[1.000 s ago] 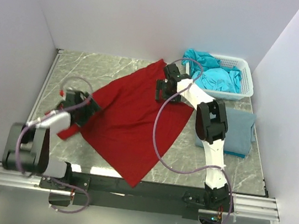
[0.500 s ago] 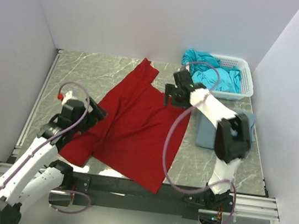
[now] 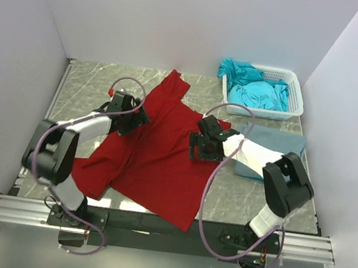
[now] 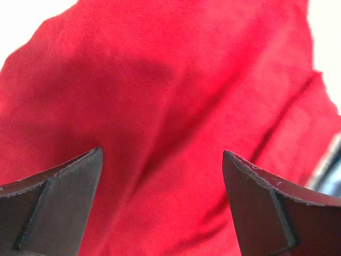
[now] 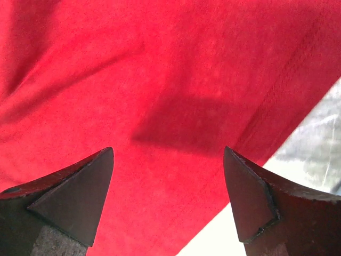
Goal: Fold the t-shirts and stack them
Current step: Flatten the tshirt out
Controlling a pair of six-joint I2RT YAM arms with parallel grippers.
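Beneath the left gripper (image 3: 130, 115) and right gripper (image 3: 202, 145), both spread, the dark red t-shirt (image 3: 155, 161) lies unfolded; next, presumably pinch its edges.

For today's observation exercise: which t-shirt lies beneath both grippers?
The dark red t-shirt, spread out in the middle; the grey-blue one lies folded at the right, and the turquoise ones sit bunched in the white basket.
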